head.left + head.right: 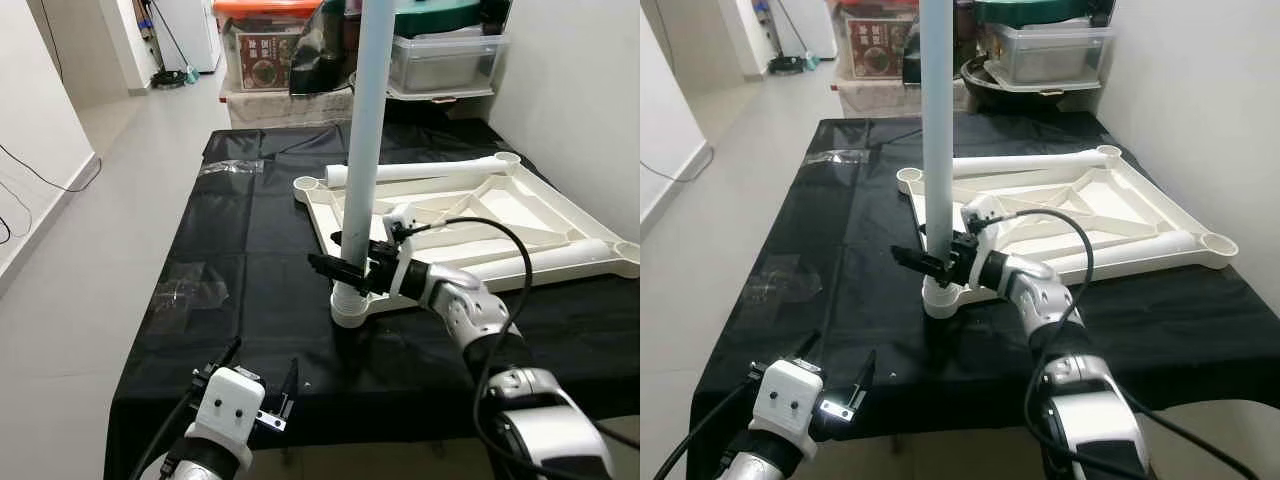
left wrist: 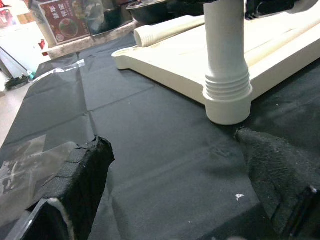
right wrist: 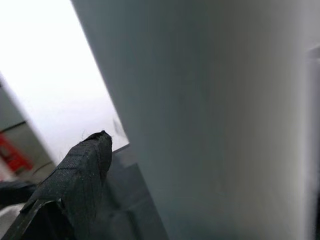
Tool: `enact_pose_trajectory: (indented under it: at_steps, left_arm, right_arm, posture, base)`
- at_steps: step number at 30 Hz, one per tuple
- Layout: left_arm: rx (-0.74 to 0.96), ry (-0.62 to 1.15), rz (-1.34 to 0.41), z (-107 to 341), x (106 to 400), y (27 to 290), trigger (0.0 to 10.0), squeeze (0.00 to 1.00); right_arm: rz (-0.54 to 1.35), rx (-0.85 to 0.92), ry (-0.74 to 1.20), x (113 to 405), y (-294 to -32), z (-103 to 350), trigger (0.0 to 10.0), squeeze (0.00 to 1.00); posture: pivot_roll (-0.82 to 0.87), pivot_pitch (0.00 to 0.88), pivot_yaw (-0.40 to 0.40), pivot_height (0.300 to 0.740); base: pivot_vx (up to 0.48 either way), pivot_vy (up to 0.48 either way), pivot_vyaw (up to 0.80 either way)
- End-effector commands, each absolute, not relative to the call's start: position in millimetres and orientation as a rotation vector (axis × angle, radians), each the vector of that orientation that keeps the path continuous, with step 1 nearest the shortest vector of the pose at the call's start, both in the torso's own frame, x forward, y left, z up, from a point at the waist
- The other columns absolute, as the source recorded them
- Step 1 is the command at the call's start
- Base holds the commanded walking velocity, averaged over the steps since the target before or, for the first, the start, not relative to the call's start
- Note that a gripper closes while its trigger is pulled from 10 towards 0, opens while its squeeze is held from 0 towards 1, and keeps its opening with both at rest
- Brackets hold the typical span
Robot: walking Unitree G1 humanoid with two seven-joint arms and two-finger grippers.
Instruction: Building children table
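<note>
Behind upright leg (right pincer clamps it): storage boxes.

Two silver-grey robot arms built of rounded, glossy segments. The right arm ends in a white wrist block and the right hand, two long black fingers, with a black cable looping in an arc above the forearm. The left hand at 7 o'clock has a white boxy wrist housing with two small dark screw holes, black cables, and fabric-textured black fingertips.

White table top, black cloth
</note>
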State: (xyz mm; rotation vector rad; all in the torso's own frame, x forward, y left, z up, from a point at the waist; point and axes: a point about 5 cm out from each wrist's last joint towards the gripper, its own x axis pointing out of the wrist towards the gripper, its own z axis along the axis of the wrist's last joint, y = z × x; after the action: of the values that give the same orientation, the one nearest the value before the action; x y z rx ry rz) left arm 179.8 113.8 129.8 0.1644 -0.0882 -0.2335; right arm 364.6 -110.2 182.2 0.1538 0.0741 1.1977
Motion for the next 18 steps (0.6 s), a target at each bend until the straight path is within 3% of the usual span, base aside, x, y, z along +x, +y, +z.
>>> enact_pose_trajectory:
  at_steps: [1,6,7,18]
  left_arm:
    - [0.169,-0.073,-0.241,125.7,178.3,111.9,10.0,0.00]
    - [0.167,-0.077,-0.246,126.3,179.1,111.0,10.0,0.00]
    - [0.166,-0.081,-0.251,126.8,180.1,110.3,10.0,0.00]
    - [0.166,-0.082,-0.255,126.2,182.0,109.2,10.0,0.00]
  right_arm:
    - [1.362,0.128,0.105,358.5,-94.2,182.8,10.0,0.00]
    - [1.463,0.112,0.125,352.9,-90.4,181.2,10.0,0.00]
    - [1.518,0.109,0.138,349.0,-88.9,178.2,0.0,0.00]
    - [1.503,0.074,0.130,344.0,-86.3,163.0,0.0,0.00]
  posture:
    - [0.05,0.019,0.003,0.740]
    - [0.05,0.019,0.003,0.740]
    - [0.05,0.018,0.006,0.740]
    - [0.04,0.015,0.013,0.740]
  base:
    - [0.000,0.000,0.00]
    - [0.000,0.000,0.00]
    - [0.000,0.000,0.00]
    - [0.000,0.000,0.00]
